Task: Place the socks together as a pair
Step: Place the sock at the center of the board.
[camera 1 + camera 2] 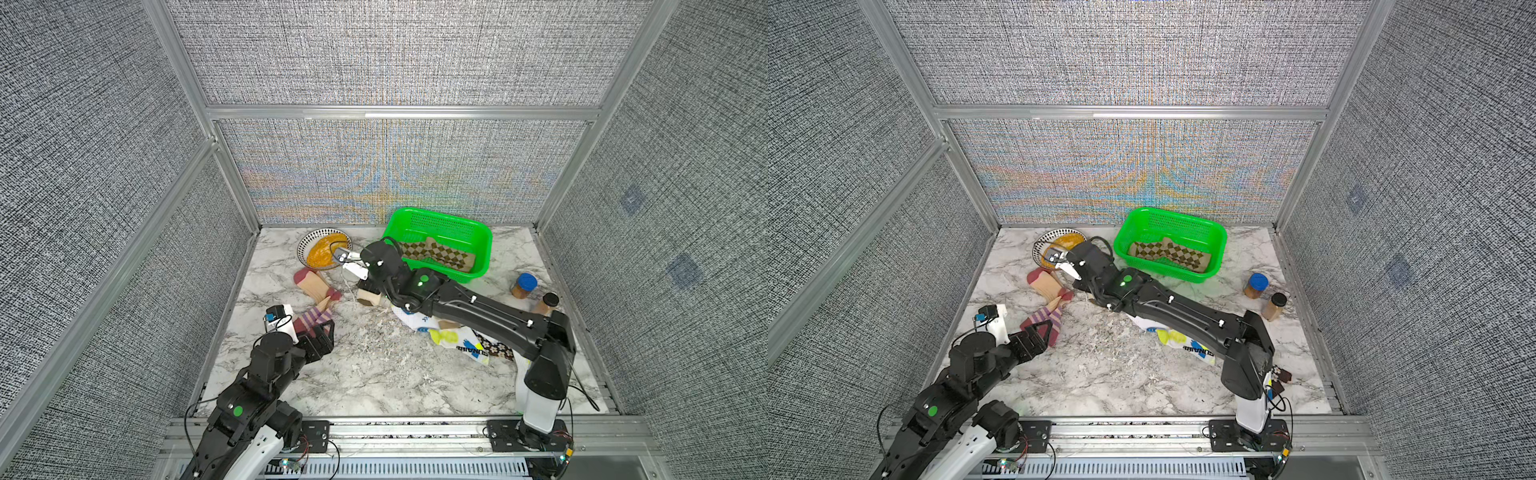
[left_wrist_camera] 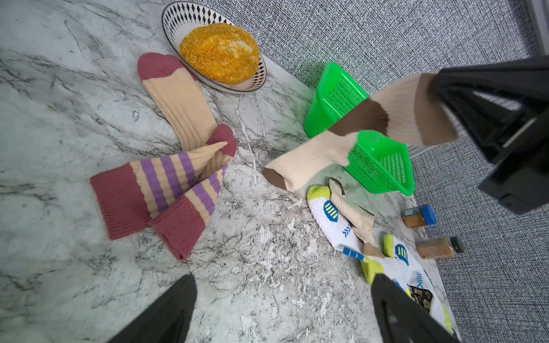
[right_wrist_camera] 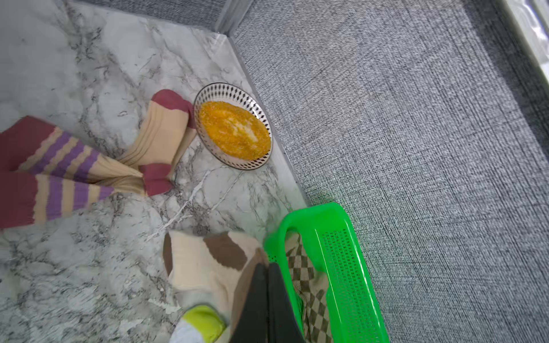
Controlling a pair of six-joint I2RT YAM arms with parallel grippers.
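Note:
My right gripper (image 3: 267,267) is shut on a cream sock with brown band (image 3: 205,264) and holds it off the table beside the near-left corner of the green basket (image 1: 436,214); the sock (image 2: 309,160) hangs down from it. A second cream sock (image 2: 355,215) lies on the white socks with lime spots (image 1: 453,338). Tan-brown argyle socks (image 1: 440,253) lie in the basket. Two maroon-peach socks with purple stripes (image 2: 178,101) lie overlapped at the left. My left gripper (image 2: 283,279) is open over bare table, close to their cuffs (image 1: 311,318). A brown daisy-print sock (image 1: 498,349) peeks out under my right arm.
A patterned bowl of yellow grains (image 1: 326,251) stands at the back, left of the basket. Two spice jars (image 1: 524,286) (image 1: 546,303) stand by the right wall. Grey fabric walls close off three sides of the marble table (image 1: 374,374).

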